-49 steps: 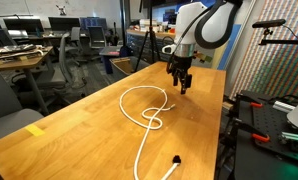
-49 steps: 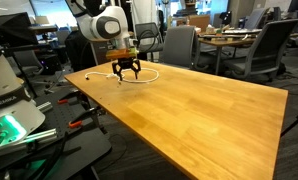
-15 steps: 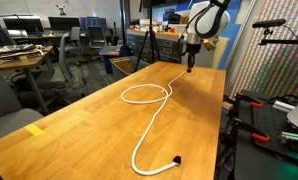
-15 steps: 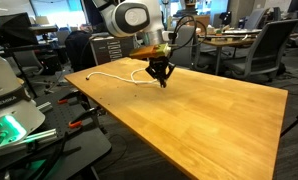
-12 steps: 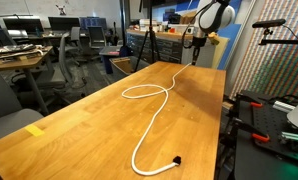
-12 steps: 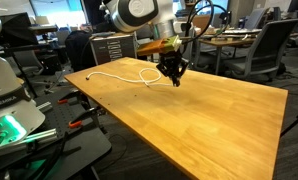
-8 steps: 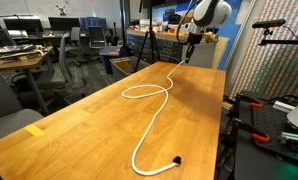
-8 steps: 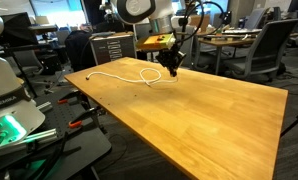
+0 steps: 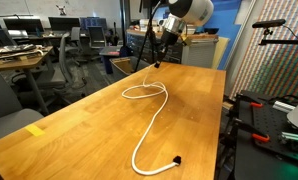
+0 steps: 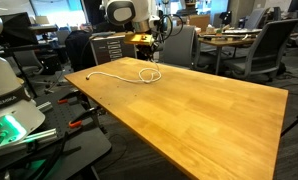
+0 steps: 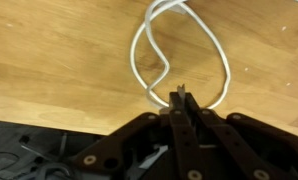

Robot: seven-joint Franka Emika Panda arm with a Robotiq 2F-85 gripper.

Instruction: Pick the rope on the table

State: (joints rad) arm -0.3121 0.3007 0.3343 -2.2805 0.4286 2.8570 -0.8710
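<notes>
As it crosses the table (image 9: 79,130), the thin white rope (image 9: 152,127) loops once.

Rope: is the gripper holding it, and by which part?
Yes: the gripper is shut on the rope at its plain end, opposite the dark tip; the loop and most of the rest lie on the table.

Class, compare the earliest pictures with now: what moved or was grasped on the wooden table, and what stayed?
The gripper, first low over the rope, has shut its fingers on one end, lifted it and carried it sideways along the table's far edge. The rope's crossed tangle pulled out into one open loop. Its dark-tipped end and the yellow tape mark stayed put.
</notes>
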